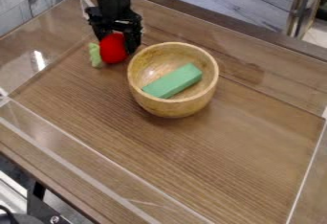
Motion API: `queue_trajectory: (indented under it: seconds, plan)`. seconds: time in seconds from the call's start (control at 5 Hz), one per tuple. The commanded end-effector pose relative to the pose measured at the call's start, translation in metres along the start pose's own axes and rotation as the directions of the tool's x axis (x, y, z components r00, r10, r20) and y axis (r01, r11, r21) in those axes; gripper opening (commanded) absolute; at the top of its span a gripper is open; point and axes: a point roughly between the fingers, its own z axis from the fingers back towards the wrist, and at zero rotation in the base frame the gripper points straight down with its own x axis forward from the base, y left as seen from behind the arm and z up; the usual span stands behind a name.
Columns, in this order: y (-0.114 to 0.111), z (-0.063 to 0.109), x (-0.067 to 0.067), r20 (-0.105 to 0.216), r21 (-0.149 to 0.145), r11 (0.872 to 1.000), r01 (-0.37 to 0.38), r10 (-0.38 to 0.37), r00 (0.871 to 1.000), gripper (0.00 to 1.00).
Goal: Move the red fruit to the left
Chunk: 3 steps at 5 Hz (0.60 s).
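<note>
The red fruit lies on the wooden table, just left of the wooden bowl, its light green leafy stem pointing left. My black gripper points down right over the fruit, its fingers open and straddling it at table level. The fruit rests on the table between them. Part of the fruit's top is hidden by the fingers.
A green rectangular block lies inside the wooden bowl. A clear plastic wall borders the table on the left and front. Bare wood stretches across the front and right of the table.
</note>
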Motion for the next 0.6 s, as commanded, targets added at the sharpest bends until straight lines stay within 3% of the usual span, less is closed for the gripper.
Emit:
queue_trajectory:
  seconds: [0.0,0.2,0.4]
  plan:
    - [0.015,0.026,0.014,0.076,0.021,0.999,-0.029,0.028,0.997,0.0]
    - [0.024,0.031,0.016,0.081,0.014,0.998,-0.067,0.065,0.995,0.0]
    - [0.03,0.029,0.014,0.071,0.01,0.996,-0.091,0.09,0.993,1.0]
